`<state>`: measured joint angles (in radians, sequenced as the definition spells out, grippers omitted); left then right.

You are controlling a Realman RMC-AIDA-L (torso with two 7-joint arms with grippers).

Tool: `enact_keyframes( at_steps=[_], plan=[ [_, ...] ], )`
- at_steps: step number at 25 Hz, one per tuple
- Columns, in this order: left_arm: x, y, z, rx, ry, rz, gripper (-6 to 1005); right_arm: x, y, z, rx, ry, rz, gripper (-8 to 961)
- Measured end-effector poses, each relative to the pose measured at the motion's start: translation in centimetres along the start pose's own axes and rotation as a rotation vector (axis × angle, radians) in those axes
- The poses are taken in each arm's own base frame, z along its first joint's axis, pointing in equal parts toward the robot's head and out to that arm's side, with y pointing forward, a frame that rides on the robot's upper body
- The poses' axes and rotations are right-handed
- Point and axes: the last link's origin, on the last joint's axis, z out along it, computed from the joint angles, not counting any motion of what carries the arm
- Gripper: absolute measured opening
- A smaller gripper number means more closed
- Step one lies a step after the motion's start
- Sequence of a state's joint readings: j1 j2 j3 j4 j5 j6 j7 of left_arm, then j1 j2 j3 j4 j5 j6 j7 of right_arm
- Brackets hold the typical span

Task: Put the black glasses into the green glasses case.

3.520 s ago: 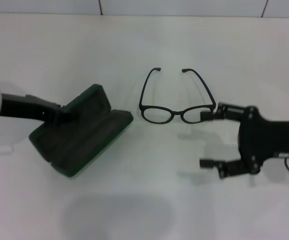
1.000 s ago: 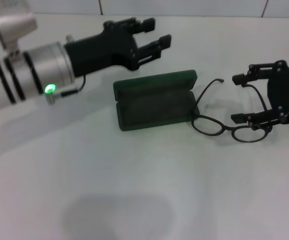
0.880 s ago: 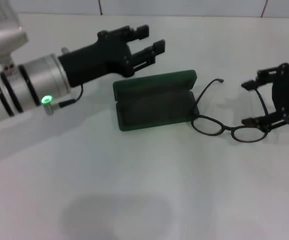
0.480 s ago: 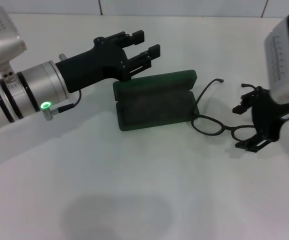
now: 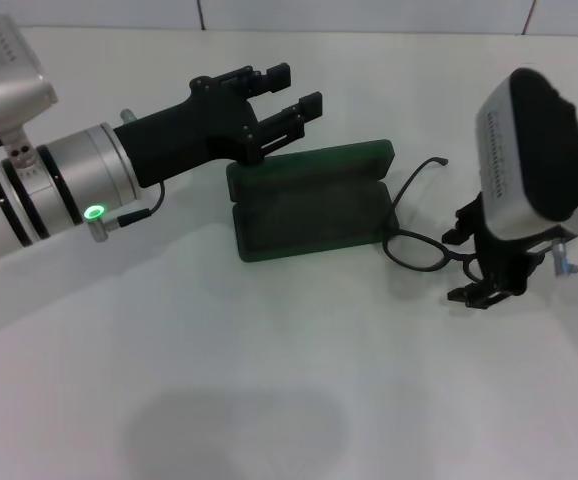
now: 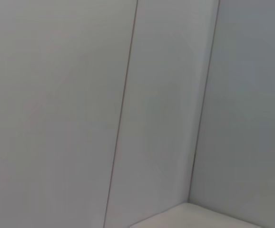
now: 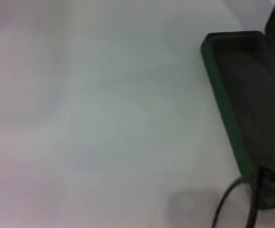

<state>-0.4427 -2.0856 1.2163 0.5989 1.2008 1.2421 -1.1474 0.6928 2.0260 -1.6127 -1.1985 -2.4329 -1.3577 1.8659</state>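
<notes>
I am seeing the green glasses case (image 5: 309, 200) lying open on the tabletop (image 5: 269, 380), the black glasses (image 5: 424, 245) resting just beside it. My right end effector (image 5: 479, 270) is closing on their frame; the left end effector (image 5: 289, 100) is hovering released above the case.

I see the green glasses case (image 5: 311, 203) lying open on the white surface, its dark-lined tray facing up and its lid raised along the far edge. The black glasses (image 5: 431, 236) lie just beside the case's right end, temple arms unfolded. One lens rim sits against the case's near right corner; one temple curves away toward the far side. In the right wrist view, the case (image 7: 232, 123) shows its green wall and dark interior, with the thin black frame (image 7: 251, 199) at its corner
</notes>
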Motion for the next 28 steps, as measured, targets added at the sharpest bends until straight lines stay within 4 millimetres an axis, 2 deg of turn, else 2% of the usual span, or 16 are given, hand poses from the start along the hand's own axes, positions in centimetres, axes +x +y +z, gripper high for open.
enact_keyframes(
  at_steps=[4,15,19,22,28],
  plan=[
    [-0.1,0.0,0.0,-0.001,-0.002,-0.002,560,-0.1,0.2,0.8,0.005,0.007,-0.011,694],
    [-0.5,0.1,0.1,0.001,-0.007,-0.006,560,0.0,0.1,1.9,0.024,-0.017,0.01,275],
    [-0.5,0.2,0.0,-0.002,-0.002,-0.009,560,0.3,0.4,1.9,0.018,-0.021,0.022,212],
    [-0.4,0.4,-0.2,-0.019,0.008,-0.015,560,0.9,0.8,1.1,0.026,-0.022,0.036,165],
    [0.4,1.5,-0.6,-0.105,0.055,-0.028,559,2.3,1.3,-2.5,0.13,-0.108,0.069,124]
  ],
)
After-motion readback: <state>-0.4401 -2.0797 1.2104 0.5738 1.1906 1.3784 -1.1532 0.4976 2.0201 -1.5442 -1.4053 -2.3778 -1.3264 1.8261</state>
